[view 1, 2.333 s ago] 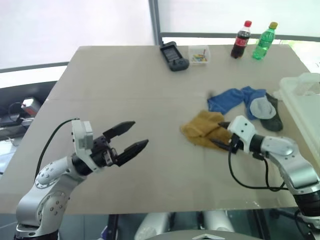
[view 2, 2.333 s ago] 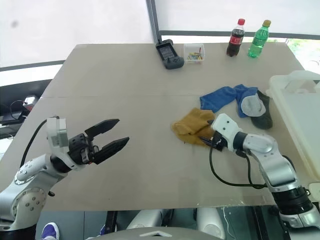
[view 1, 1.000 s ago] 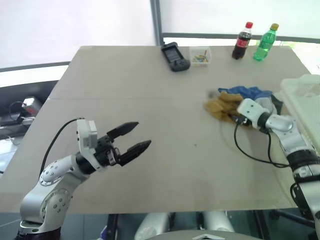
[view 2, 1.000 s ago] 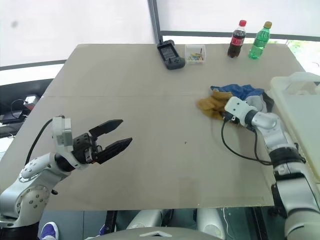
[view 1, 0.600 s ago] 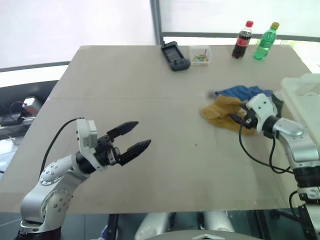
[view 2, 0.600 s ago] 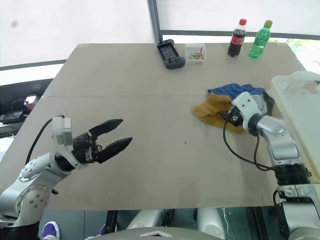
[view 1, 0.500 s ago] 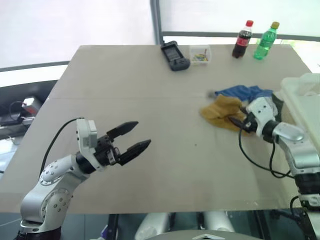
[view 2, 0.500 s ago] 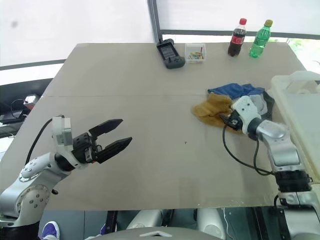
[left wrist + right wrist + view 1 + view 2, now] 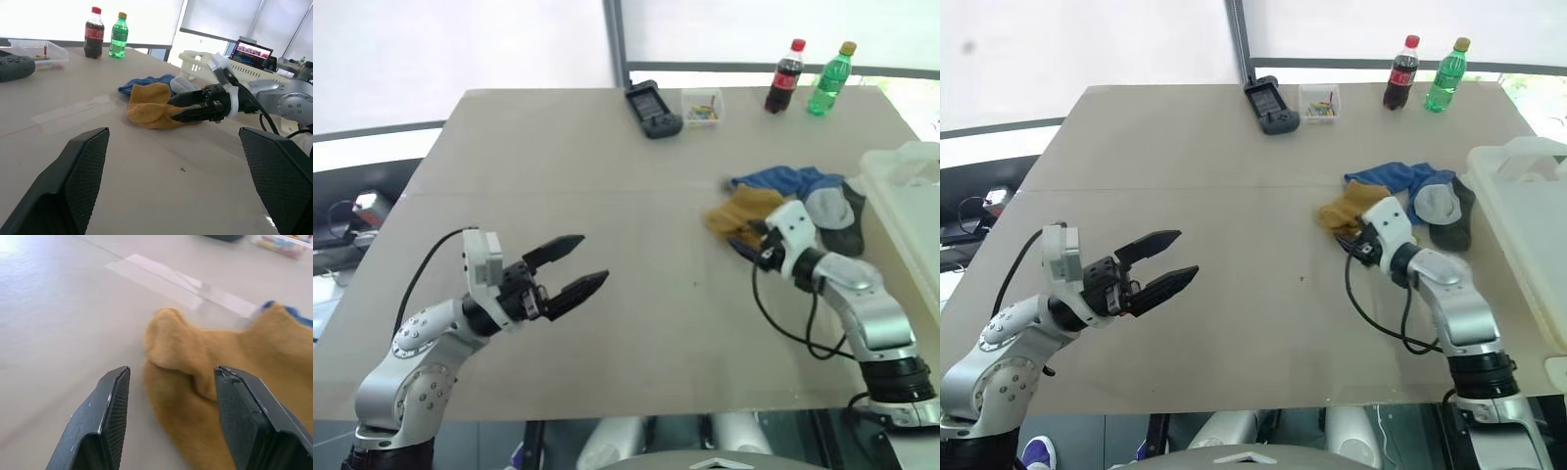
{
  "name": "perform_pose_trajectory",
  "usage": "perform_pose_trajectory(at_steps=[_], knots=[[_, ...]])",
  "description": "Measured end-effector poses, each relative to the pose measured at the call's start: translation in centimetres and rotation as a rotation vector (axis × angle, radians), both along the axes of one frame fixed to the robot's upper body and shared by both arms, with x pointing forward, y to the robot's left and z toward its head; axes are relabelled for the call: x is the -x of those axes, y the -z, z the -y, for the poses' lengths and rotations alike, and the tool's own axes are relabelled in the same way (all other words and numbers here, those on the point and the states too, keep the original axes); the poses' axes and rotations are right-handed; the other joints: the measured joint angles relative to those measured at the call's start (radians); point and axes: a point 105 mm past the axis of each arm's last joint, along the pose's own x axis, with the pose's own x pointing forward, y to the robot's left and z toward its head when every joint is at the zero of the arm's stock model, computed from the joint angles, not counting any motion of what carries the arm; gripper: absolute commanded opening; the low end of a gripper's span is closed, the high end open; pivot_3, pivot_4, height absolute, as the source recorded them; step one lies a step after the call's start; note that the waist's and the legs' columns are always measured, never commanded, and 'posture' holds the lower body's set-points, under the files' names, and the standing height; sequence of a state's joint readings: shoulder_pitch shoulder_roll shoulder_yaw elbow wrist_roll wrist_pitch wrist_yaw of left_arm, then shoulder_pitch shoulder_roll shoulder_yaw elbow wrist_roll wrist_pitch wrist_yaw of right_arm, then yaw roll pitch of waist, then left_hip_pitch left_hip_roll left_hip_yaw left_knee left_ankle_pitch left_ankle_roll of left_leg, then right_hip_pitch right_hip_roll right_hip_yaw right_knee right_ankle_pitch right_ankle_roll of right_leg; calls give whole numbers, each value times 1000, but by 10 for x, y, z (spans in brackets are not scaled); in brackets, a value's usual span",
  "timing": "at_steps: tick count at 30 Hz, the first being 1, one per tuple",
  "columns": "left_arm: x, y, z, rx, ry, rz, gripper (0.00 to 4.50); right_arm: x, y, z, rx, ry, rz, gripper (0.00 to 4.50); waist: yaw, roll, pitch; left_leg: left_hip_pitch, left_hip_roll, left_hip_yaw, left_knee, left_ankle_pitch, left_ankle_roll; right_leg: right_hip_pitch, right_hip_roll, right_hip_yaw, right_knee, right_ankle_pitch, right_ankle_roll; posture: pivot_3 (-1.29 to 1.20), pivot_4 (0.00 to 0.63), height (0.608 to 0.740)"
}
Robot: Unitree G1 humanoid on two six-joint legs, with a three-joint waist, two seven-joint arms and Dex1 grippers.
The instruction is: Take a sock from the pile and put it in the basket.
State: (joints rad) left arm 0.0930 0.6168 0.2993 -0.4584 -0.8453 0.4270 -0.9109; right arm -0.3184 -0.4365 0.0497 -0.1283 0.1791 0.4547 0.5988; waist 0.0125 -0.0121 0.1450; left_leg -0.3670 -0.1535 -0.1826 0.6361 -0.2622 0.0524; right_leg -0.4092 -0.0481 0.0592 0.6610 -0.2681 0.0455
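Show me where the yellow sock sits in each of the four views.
Left eye: yellow sock, right of centre, by the right gripper.
Right eye, right of centre.
Left wrist, mid-frame, in front of the right gripper's fingers.
Right wrist, ahead of the open fingers.
Shared landmark: blue sock, just behind it.

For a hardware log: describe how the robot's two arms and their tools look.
Both arms have silver-grey, rounded metal segments with round joint housings. Each wrist carries a white boxy module, and a thin black cable loops from it back along the arm. The left tool and right tool each have two black, tapered fingers; up close their inner faces show a fine ribbed texture.
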Motion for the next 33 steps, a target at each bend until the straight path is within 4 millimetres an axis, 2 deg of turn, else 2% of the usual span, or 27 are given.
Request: perform_pose_trajectory(at_steps=[2,10,16,26,33], knots=[[0,0,1,0,3,-1,4500,-7,-2,-8,-1,2,9,2763,0,0,0,0,0,0,0,0,0,0,0,0,1,0,0,0,150,740],[3,6,-1,0,-9,-28,4500,-21,-5,-14,-4,18,25,2763,1,0,0,-1,0,1,0,0,0,-2,0,1,0,0,0,0,150,740],[3,6,-2,-3,-26,-29,4500,-28,0,-15,11,19,17,112,-2,0,0,-1,0,1,0,0,0,-2,1,1,1,0,0,0,150,740],[6,6,-1,-6,-26,-29,4500,-27,-2,-22,-7,-21,22,47,-2,0,0,-1,0,1,0,0,0,-2,1,2,1,0,0,0,150,740],[6,7,-2,-6,-27,-32,4500,-15,-23,-49,-113,-134,63,47,-3,0,0,-1,0,1,0,0,0,-2,1,2,1,0,0,0,150,740]])
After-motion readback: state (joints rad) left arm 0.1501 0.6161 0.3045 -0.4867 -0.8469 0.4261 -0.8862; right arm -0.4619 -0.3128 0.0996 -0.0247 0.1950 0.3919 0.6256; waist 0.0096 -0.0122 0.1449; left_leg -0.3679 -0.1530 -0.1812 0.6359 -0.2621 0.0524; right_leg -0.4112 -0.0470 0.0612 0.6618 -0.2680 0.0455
